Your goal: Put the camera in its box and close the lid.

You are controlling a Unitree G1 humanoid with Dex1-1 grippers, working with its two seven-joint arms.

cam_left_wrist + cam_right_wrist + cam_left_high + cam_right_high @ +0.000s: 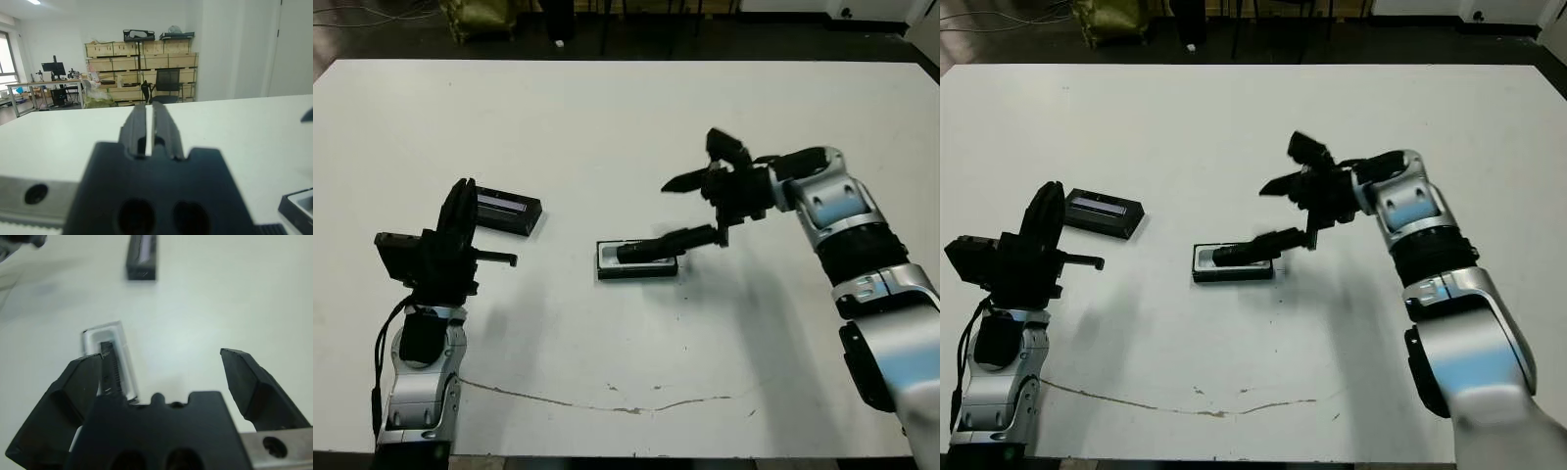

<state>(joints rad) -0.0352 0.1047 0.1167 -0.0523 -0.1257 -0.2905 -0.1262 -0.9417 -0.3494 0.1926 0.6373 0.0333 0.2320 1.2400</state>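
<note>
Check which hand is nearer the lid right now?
Left. The left hand sits right beside the lid, fingers together. The right hand is open over the box, further across the table.

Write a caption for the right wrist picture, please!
Open right gripper above white-lined black box holding slim black camera.

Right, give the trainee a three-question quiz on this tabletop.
1. True or false: the lid is on the box.
2. Which gripper is open: A left, B right?
3. Fill in: the camera lies in the ____.

Key:
1. False; the lid lies apart on the table, near the left gripper.
2. B; the right gripper has its fingers spread above the box.
3. box.
</note>
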